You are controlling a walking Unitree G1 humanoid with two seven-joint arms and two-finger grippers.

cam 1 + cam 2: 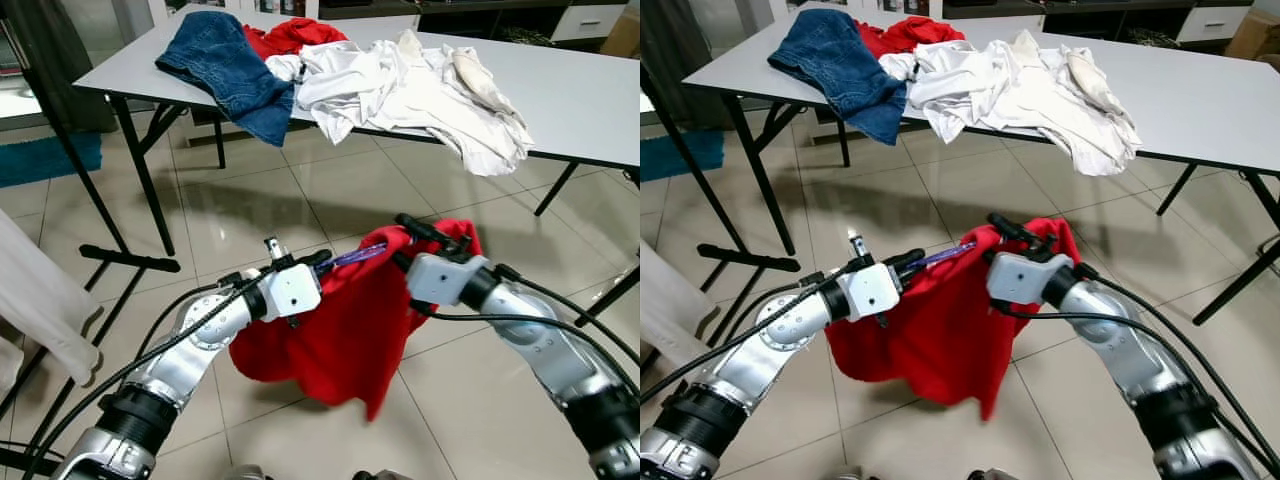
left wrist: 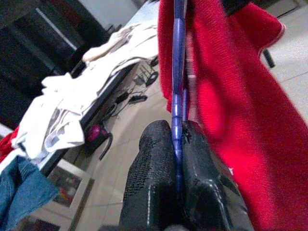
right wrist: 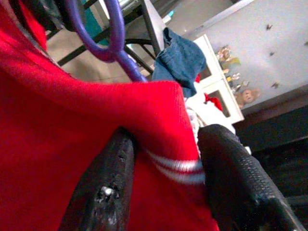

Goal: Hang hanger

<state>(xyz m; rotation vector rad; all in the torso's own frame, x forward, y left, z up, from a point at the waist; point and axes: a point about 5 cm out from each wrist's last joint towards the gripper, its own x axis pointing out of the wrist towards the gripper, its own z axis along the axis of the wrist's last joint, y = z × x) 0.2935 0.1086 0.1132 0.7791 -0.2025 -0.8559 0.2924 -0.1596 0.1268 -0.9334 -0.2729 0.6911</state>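
A long pale grey bench [image 1: 580, 100] on black folding metal legs is standing on a floor of glossy beige tiles [image 1: 250, 210]. A crumpled pair of blue denim jeans [image 1: 225, 65] is lying at its left end, one part drooping over the front edge. Just behind the jeans, and touching them, a bunched red cloth garment [image 1: 295, 35] is resting. Beside these, a heap of rumpled white cloth garments [image 1: 410, 85] is spreading across the middle, one fold hanging past the front edge.

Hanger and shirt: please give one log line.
left gripper: shut on hanger | right gripper: open around red shirt | table: clothes piled
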